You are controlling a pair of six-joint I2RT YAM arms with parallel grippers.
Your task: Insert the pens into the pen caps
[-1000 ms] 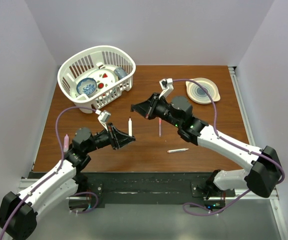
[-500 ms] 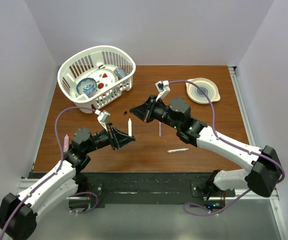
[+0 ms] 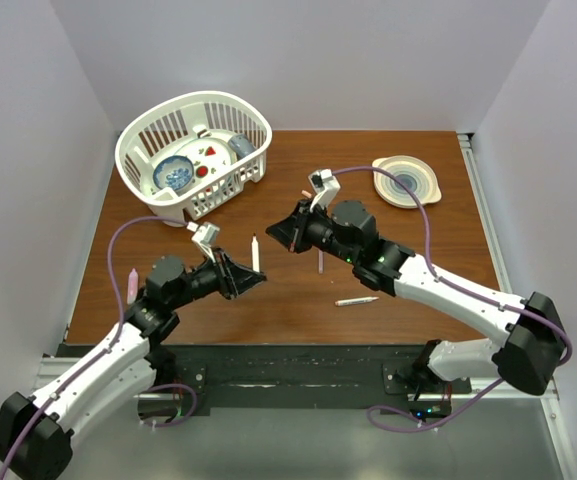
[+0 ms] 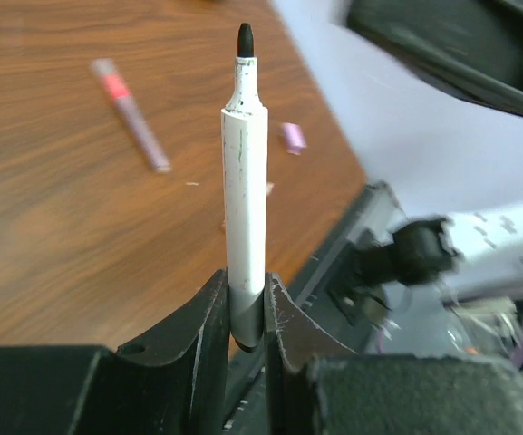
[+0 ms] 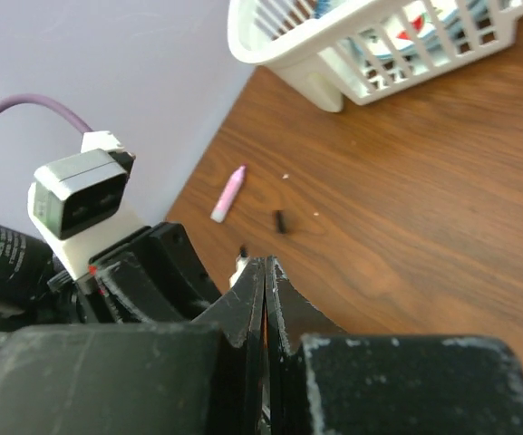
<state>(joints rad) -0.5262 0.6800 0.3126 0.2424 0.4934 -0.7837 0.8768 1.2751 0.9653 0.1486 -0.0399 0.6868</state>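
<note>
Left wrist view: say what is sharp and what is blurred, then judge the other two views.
Left wrist: the white pen in the left gripper is sharp, the right arm behind it smeared. Right wrist: the basket and the wood grain read clearly. Top external: even light, faint shadows on the table.

Base of white pen [image 4: 244, 181] hidden between left jaws; right arm [image 4: 460, 54] blurred, cut off at edge.

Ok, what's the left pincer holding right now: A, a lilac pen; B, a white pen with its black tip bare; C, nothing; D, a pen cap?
B: the left pincer grips the white pen by its lower end, uncapped black tip sticking out.
</note>
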